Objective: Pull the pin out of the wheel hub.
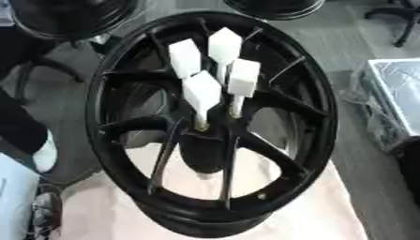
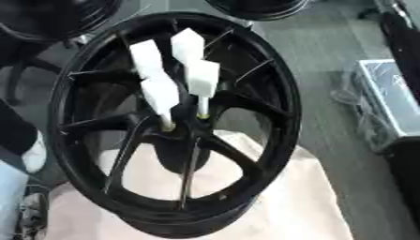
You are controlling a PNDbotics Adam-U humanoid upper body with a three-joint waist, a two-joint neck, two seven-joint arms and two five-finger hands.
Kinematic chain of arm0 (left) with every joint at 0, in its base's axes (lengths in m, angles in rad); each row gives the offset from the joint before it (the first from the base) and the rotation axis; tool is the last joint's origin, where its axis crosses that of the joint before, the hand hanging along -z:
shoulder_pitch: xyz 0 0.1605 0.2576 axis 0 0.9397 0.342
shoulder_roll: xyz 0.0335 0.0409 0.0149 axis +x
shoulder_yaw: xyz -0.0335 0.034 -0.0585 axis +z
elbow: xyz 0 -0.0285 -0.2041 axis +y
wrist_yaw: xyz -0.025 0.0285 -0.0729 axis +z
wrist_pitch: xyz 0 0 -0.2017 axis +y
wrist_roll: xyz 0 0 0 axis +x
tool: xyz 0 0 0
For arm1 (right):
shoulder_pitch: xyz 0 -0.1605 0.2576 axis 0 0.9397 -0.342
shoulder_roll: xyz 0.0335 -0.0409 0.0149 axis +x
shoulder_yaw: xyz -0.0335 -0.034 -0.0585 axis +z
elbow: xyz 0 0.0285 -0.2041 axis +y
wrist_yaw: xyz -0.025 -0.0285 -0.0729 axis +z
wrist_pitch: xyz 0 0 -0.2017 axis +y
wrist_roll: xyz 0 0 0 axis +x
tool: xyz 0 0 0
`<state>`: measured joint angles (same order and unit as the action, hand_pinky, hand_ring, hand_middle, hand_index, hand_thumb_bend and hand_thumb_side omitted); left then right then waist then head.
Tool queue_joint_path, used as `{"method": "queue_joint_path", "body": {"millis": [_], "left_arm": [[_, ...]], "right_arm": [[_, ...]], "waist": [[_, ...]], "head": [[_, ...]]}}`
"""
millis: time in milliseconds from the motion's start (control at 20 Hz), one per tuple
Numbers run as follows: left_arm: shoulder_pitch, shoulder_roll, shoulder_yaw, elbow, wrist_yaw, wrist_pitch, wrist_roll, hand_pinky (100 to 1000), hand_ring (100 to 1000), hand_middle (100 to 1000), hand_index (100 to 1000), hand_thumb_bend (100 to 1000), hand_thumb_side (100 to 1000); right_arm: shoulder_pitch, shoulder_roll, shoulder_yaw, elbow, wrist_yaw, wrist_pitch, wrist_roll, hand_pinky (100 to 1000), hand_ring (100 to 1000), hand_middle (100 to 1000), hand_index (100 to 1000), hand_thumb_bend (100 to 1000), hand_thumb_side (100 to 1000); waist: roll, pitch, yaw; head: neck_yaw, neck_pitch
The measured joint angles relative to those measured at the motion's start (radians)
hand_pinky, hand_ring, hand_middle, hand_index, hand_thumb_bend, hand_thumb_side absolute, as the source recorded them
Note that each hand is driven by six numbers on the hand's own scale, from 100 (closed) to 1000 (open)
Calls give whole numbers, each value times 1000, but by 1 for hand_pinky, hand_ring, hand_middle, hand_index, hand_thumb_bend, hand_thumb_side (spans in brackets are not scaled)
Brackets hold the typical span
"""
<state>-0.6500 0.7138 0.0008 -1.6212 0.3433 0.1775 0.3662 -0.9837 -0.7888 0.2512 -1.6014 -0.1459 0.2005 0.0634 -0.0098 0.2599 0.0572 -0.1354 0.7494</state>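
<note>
A large black wheel hub (image 1: 321, 140) lies tilted on a table under a pale cloth (image 1: 332, 213). Several pins with white block-shaped heads stand upright in its centre. The front pin (image 1: 202, 91) and the right pin (image 1: 243, 77) show thin shafts running down into the hub's middle. Two more white heads (image 1: 185, 57) (image 1: 224, 44) stand behind them. Neither of my hands shows in either view.
Another black wheel (image 1: 74, 18) sits at the upper left and a third (image 1: 275, 7) at the top edge. A clear-wrapped box (image 1: 393, 98) stands on the grey floor to the right. A chair base (image 1: 402, 21) shows at the upper right.
</note>
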Motion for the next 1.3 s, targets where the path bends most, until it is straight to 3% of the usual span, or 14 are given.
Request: {"method": "queue_joint_path", "body": {"millis": [350,550,750,850,950,1300], "left_arm": [[4,17,-4,-6,0,3,1,786,807,804,873,257,743],[9,25,-1,-8,2,2,2,786,807,803,873,258,742],[19,27,7,-12,9,1,10,786,807,803,875,257,742],[26,30,9,-12,10,0,14,786,807,803,875,257,741],[29,35,9,-12,11,0,15,786,807,803,876,258,740],[42,54,9,-11,12,3,16,786,807,801,876,259,736]], "right_arm": [[-101,-26,185,-65,77,-114,123,882,812,743,886,396,481],[-142,-24,251,-47,124,-189,209,882,814,749,888,397,481],[-184,-1,183,6,143,-277,575,824,782,724,890,501,506],[-198,5,149,13,152,-264,686,808,772,710,881,528,490],[-202,10,143,7,161,-218,721,796,764,701,877,550,463],[-204,14,184,-79,155,-7,667,789,760,699,875,600,424]], "waist": [[-11,-1,8],[-11,0,15],[-4,2,14],[-3,2,11],[-4,2,6],[-13,-17,-10]], "head": [[-16,0],[-24,-6],[-28,-8],[-29,-6],[-29,-3],[-14,15]]}}
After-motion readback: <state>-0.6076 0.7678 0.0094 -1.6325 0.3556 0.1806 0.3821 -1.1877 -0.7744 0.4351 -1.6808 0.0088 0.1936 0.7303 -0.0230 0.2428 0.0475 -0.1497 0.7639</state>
